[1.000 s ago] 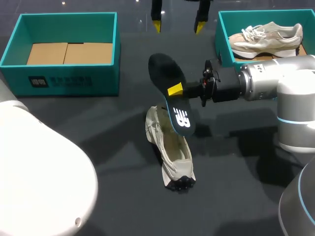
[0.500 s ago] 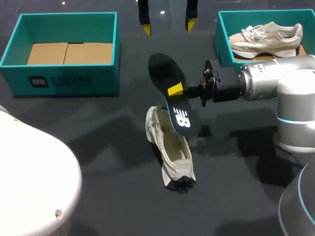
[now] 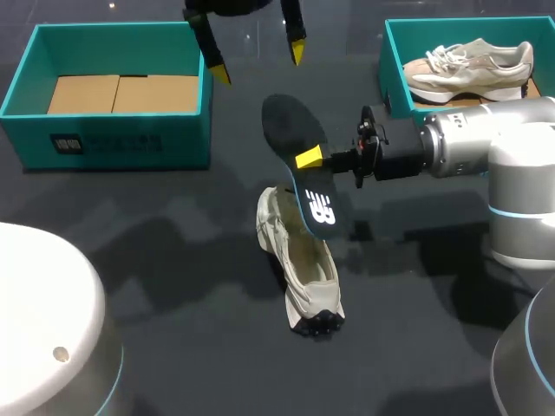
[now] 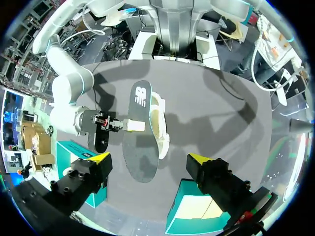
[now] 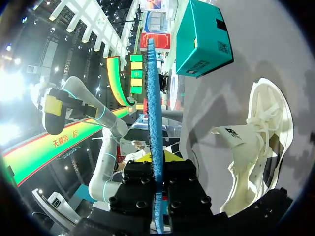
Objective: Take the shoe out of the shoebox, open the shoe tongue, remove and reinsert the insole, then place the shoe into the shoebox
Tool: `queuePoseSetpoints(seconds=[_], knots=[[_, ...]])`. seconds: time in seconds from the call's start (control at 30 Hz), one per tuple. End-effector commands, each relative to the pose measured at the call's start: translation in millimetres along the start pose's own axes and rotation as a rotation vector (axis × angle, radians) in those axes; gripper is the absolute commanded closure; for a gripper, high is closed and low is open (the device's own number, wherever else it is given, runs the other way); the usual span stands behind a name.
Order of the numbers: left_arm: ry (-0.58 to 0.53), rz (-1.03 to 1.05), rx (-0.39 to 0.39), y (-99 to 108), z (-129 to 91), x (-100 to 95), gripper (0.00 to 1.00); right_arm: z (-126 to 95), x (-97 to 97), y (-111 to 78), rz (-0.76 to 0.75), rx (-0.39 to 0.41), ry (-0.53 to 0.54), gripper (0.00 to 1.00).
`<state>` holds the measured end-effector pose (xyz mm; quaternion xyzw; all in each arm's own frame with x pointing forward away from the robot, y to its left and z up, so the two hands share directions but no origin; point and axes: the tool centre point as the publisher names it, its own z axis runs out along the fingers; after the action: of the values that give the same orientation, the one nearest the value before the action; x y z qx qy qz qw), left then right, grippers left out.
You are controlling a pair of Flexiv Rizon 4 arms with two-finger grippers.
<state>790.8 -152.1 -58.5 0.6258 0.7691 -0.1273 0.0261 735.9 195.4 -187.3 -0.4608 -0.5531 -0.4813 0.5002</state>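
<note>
step: insole (image 3: pixel 295 130) is out of shoe (image 3: pixel 303 273), so remove part looks done; reinsert is up next, prob.
R gripper (image 3: pixel 310 160): jaws clenched on insole at mid-length, holding it in the air above shoe's far half.
L gripper (image 3: pixel 257 63): jaws released, nothing in them, hanging high over the desk's (image 3: pixel 173 260) far edge, well apart from shoe.
shoe pos: lying on desk mid-way between the two boxes, not in shoebox (image 3: pixel 121 143).
shoe axis: long axis runs near-far w/ slight diagonal; toe seems to point away, heel toward robot.
insole axis: roughly parallel to shoe, held about level, logo end toward robot and well above shoe, plain end away.
next move needs: tip one end of insole down into opening and slide it in; L arm likely has to steady shoe.
</note>
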Motion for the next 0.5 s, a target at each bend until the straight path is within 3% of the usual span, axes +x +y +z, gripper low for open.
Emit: queuePoseSetpoints(seconds=[0.03,0.4,0.5], knots=[[-0.418,-0.063,-0.03,15,6,14.6,0.0,1,0.0,-1.2,0.001,-0.002,-0.002,1.0],[-0.418,-0.063,-0.03,15,6,14.6,0.0,1,0.0,-1.2,0.001,-0.002,-0.002,1.0],[-0.461,-0.063,0.073,21,25,16.0,0.0,1,0.0,-1.2,0.001,-0.002,-0.002,1.0]])
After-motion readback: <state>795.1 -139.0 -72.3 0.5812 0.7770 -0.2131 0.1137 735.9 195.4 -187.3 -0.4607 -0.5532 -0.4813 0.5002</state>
